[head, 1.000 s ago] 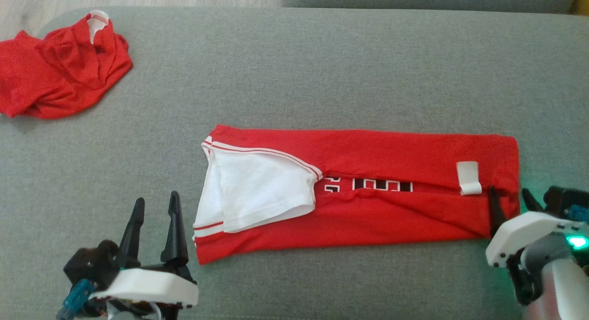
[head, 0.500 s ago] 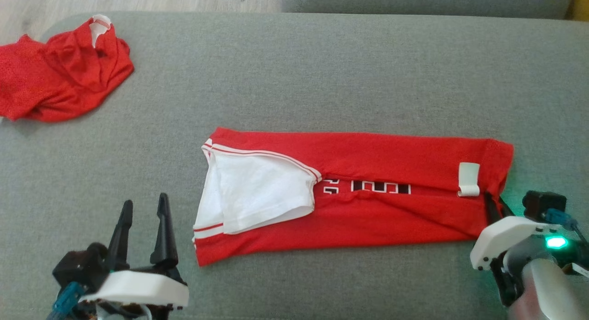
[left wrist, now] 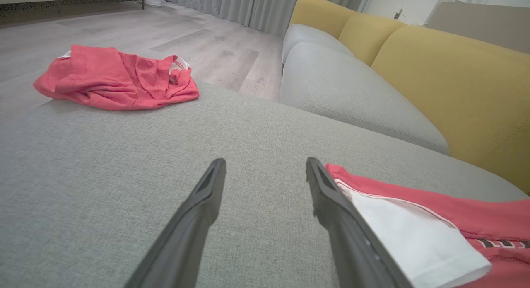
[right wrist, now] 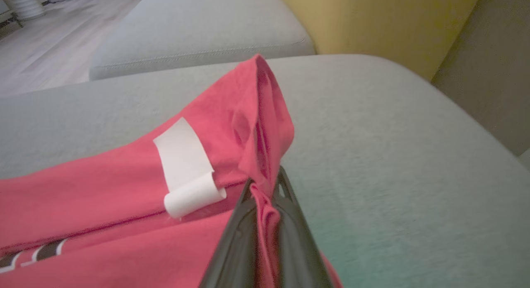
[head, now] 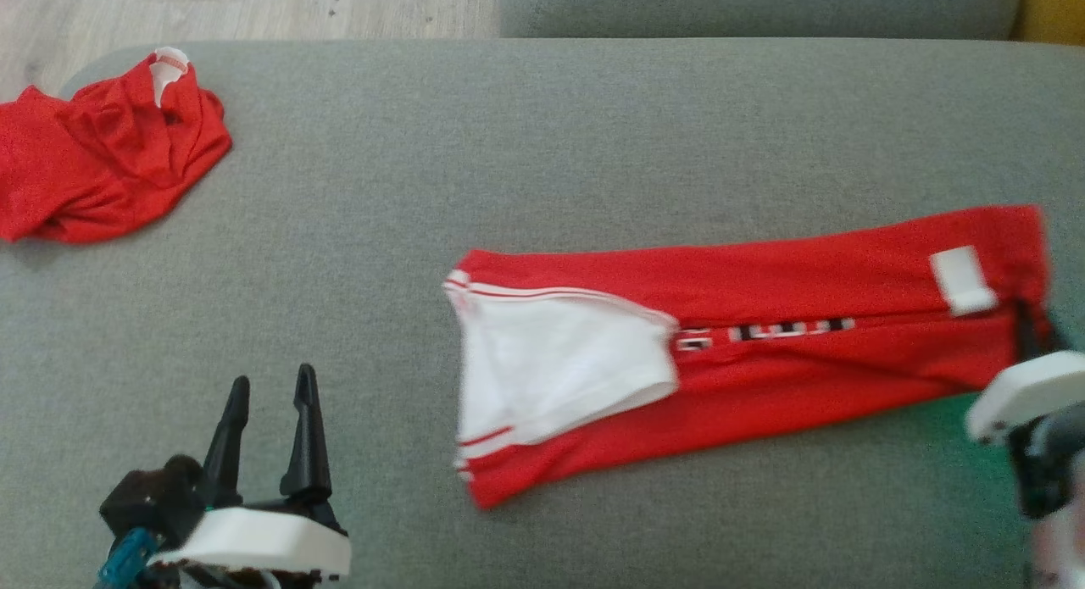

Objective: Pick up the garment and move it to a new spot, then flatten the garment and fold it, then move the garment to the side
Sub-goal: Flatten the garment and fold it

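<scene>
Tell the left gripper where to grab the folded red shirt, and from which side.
Take the near-left corner of the folded red shirt, where the stacked layers end in one edge on the cushion. Bring the open left gripper in low from the robot's left, one finger under that edge. The right gripper is shut on the opposite end, so this should balance the lift.

The garment (head: 805,284) is matt red cloth. The cushion (head: 542,148) is coarse grey woven fabric. The left fingers (left wrist: 192,226) look like matt dark plastic.
</scene>
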